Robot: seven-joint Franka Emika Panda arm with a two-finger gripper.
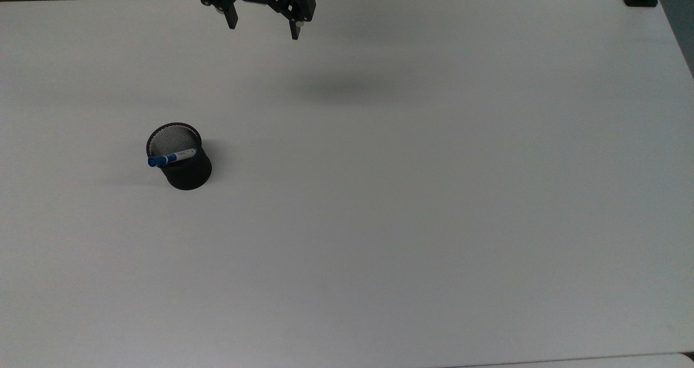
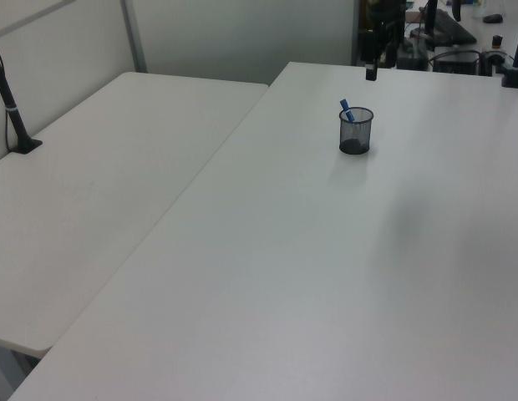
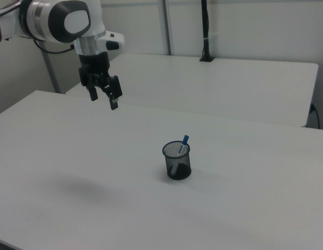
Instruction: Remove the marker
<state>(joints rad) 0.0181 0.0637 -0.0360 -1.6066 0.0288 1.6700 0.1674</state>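
White-barrelled, blue-capped marker (image 1: 172, 157) leaning in black mesh cup (image 1: 184, 170): light, stiff, slick I judge; I'd pinch the protruding cap; gripper (image 1: 263, 27) spread wide, holding nothing, well apart.

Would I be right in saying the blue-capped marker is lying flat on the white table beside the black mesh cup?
Not quite: the marker stands tilted inside the black mesh cup, its blue cap poking above the rim, as the right view shows. The cup stands on the white table.
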